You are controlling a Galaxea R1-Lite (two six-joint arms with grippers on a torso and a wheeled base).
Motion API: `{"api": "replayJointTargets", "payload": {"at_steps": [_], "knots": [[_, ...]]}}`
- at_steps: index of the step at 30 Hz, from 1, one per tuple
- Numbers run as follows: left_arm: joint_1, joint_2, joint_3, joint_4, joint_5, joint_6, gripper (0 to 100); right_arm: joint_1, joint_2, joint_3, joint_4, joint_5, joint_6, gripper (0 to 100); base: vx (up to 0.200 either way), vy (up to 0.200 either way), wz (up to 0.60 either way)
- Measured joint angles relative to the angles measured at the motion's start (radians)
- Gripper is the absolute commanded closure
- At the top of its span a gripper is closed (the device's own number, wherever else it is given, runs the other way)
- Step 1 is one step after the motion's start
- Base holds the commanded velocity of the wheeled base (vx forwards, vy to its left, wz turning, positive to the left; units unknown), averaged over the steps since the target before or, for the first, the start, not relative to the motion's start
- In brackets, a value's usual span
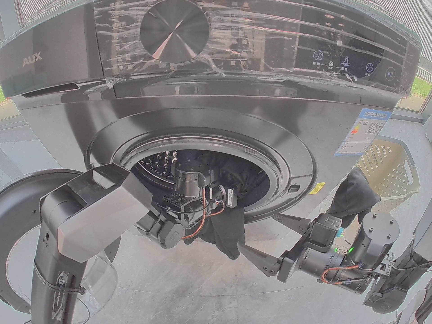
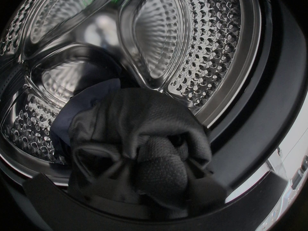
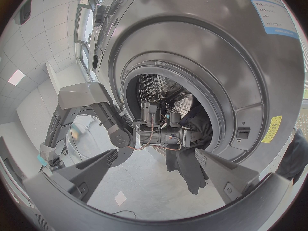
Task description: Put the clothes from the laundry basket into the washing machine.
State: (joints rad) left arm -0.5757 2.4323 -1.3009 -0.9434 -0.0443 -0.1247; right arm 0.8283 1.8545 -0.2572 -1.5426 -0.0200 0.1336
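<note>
Head view: a dark grey washer (image 1: 216, 113) stands on a pale, marbled tile floor (image 1: 202, 284), with clear film taped across its control panel and dial (image 1: 174, 30). Its round door (image 1: 18, 212) is swung open to the left. A beige perforated basket (image 1: 396, 167) sits to the right of the machine, and a dark cloth (image 1: 353, 194) is draped over its near rim. A blue label (image 1: 362, 131) is stuck on the washer's front, right of the opening. The left arm (image 1: 90, 212) reaches into the opening. A black garment (image 1: 227, 230) lies half in and half out – bunched inside, with one end hanging over the near rim toward the floor. The right gripper (image 1: 256, 230) is low and to the right of the opening, clear of the garment, its fingers spread wide and holding nothing.

Left wrist view: the perforated steel drum (image 2: 192, 48) curves around the garment, a fine-knit black fabric crumpled at the mouth. A navy cloth (image 2: 86, 100) lies just behind it, touching it. The dark door seal (image 2: 272, 113) rings the drum.

Right wrist view: white tiled room surfaces and a window show to the left of the washer. The left gripper (image 3: 189, 137) is at the mouth, pressed into the garment – whether it is clamped on the fabric I cannot tell. A yellow sticker (image 3: 271, 129) sits beside the latch.
</note>
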Motion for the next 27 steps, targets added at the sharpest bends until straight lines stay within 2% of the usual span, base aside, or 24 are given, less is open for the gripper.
{"api": "replayJointTargets", "payload": {"at_steps": [4, 10, 16, 20, 21, 27], "knots": [[0.015, 0.017, -0.068, 0.018, 0.030, -0.029, 100, -0.001, 0.000, 0.000, 0.000, 0.000, 0.000, 0, 0.000, 0.000, 0.00], [0.043, 0.043, -0.242, 0.013, 0.109, -0.073, 100, 0.000, 0.003, -0.002, 0.000, 0.000, 0.000, 0, 0.000, 0.000, 0.00], [0.087, 0.079, -0.446, 0.008, 0.178, -0.092, 100, 0.000, 0.008, -0.004, 0.000, 0.000, 0.000, 0, 0.000, 0.000, 0.00], [0.116, 0.104, -0.535, 0.007, 0.206, -0.104, 100, 0.000, 0.010, -0.004, 0.000, 0.000, 0.000, 0, 0.000, 0.000, 0.00], [0.117, 0.110, -0.547, 0.007, 0.209, -0.109, 0, 0.000, 0.011, -0.004, 0.000, 0.001, 0.000, 0, 0.000, 0.000, 0.00], [0.120, 0.119, -0.518, -0.004, 0.216, -0.117, 0, 0.000, 0.012, -0.004, 0.000, 0.002, 0.000, 0, 0.000, 0.000, 0.00]]}}
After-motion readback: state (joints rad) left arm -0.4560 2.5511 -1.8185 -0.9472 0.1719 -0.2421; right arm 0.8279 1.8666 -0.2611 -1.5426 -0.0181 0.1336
